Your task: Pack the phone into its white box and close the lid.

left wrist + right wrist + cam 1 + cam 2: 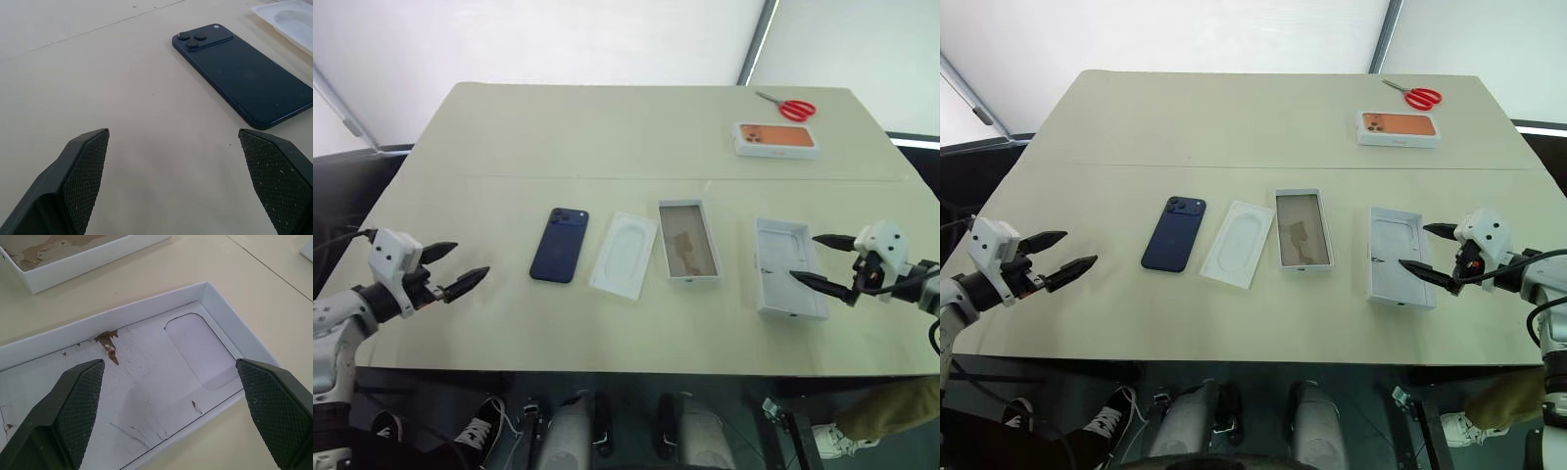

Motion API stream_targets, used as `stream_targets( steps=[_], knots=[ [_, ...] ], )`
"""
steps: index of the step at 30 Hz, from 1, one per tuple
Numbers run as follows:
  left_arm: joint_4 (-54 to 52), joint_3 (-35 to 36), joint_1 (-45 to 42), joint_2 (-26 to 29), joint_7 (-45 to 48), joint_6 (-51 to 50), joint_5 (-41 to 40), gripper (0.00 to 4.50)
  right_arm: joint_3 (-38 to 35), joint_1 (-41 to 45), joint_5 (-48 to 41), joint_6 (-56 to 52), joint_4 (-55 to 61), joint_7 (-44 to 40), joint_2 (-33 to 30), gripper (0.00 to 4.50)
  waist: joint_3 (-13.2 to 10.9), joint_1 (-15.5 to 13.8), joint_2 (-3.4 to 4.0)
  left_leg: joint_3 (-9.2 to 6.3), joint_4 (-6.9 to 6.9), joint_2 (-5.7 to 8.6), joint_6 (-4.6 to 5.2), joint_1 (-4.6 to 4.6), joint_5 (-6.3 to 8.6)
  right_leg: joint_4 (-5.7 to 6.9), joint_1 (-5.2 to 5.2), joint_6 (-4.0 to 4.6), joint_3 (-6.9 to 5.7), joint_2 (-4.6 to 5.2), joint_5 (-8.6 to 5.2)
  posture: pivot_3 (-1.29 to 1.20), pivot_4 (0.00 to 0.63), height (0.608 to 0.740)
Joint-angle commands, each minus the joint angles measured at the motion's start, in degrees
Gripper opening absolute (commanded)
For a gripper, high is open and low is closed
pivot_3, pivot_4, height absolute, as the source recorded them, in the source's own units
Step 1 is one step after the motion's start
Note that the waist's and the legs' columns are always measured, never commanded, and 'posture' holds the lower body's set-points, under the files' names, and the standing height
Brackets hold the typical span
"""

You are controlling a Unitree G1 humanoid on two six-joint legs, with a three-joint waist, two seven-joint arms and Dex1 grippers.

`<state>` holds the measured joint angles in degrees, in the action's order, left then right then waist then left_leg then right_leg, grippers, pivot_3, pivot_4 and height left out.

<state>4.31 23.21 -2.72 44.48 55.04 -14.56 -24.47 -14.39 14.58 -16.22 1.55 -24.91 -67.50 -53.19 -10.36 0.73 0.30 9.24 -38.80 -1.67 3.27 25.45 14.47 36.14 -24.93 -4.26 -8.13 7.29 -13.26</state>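
The dark blue phone (559, 245) lies back up on the table, camera bump at its far end, also seen as the phone (242, 73) in the left wrist view. The white box (687, 240) with a brownish floor sits near the table's middle. Right of it the lid (787, 266) lies upside down, white underside up, also the lid (146, 377) in the right wrist view. My left gripper (450, 267) hovers open left of the phone, apart from it. My right gripper (823, 260) is open at the lid's right edge, holding nothing.
A flat white insert (625, 254) with an oval recess lies between phone and box. At the far right stand a white box with an orange phone print (775, 138) and red scissors (790, 106). The table's front edge (636, 370) is close below both grippers.
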Motion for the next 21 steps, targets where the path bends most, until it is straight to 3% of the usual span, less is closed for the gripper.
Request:
stream_targets(
  steps=[1,21],
  knots=[
    [-0.4,0.3,-0.7,0.0,0.3,1.0,-0.8,4.45,-1.0,1.1,-0.3,0.0,0.9,0.4,-1.1,4.5,0.0,0.0,0.0,0.0,0.0,0.0,0.0,0.0,0.0,0.0,0.0,0.0,0.0,0.0,0.0,0.0,0.15,0.738],
    [0.8,-1.1,-3.5,0.1,-1.8,0.3,0.0,4.45,-0.8,1.3,0.0,-0.1,1.0,1.3,-0.8,4.5,0.0,0.0,0.0,0.0,0.0,0.01,0.0,0.0,0.0,0.0,0.0,0.0,0.0,0.0,0.0,0.0,0.15,0.738]
  ],
)
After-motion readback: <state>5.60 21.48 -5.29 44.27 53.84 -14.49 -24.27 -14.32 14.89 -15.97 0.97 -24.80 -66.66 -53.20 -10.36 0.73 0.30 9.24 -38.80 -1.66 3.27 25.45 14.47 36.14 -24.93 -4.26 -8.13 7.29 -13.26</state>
